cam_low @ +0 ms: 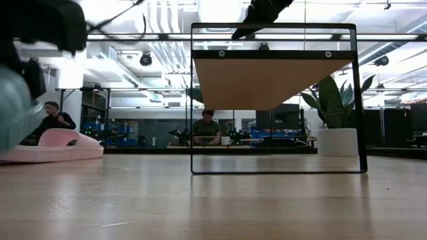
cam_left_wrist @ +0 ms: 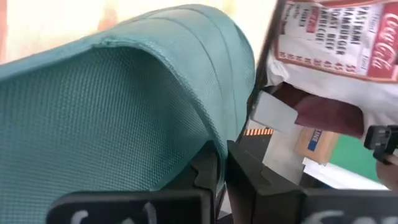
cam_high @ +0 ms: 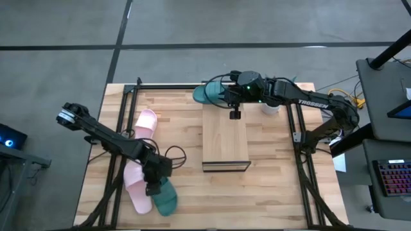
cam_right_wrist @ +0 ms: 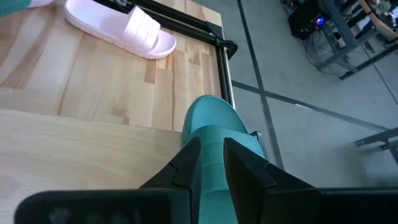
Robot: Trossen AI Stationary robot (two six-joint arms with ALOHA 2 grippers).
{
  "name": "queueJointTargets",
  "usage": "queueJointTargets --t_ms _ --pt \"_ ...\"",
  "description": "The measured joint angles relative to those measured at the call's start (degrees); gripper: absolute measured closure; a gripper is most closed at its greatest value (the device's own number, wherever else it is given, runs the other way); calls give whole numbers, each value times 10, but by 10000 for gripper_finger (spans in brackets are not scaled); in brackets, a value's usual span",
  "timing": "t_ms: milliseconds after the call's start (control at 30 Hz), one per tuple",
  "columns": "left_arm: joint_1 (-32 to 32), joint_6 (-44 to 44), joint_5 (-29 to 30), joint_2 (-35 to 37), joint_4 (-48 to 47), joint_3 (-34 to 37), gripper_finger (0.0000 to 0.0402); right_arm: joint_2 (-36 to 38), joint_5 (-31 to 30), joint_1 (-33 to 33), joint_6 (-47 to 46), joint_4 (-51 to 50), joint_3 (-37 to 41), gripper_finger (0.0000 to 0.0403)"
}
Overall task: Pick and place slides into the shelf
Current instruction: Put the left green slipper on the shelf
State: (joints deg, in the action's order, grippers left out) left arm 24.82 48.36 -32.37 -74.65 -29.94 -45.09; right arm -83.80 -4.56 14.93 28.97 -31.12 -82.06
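Butcher-block bench (cam_high: 270,186) carries the shelf (cam_high: 225,138) mid-board; right pincer (cam_high: 226,96) grips one teal slide (cam_high: 207,94) at its far end for loading, left pincer (cam_high: 154,186) clenches the other teal slide (cam_high: 166,199) near a pink slide (cam_high: 135,186).

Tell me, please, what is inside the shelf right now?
In the low view the shelf looks empty below its plank; only the room shows through. From above, the plank top hides the inside.
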Motion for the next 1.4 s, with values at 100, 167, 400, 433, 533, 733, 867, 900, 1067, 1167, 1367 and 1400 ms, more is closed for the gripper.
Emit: queueJointTargets --t_ms 100,167,400,433,533,733,867,900,1067,1167,1367,1400 --pt "0 -20 14 22 -21 -17 400 5 0 -10 7 0 0 344" --pt "0 -30 38 38 -40 -29 400 9 0 -18 11 0 0 346" --pt "0 -80 181 110 -76 -55 400 20 0 -68 44 6 0 351" --pt "0 -90 202 119 -75 -58 400 20 0 -77 49 10 0 351" --pt "-1 -126 262 146 -77 -65 400 21 0 -110 70 35 0 351" --pt "0 -215 364 184 -85 -88 400 21 -53 -175 113 105 0 351" --pt "0 -272 492 196 -80 -108 401 21 -123 -212 144 145 0 351" --pt "0 -286 524 196 -76 -111 401 21 -142 -220 147 158 0 351" --pt "0 -409 633 193 -43 -118 401 22 -235 -239 142 224 0 351" --pt "0 -493 678 188 5 -119 401 27 -257 -239 119 224 0 351" --pt "0 -640 747 186 105 -121 401 35 -248 -241 84 187 0 323" --pt "0 -660 760 186 115 -121 401 35 -239 -242 79 178 0 311"
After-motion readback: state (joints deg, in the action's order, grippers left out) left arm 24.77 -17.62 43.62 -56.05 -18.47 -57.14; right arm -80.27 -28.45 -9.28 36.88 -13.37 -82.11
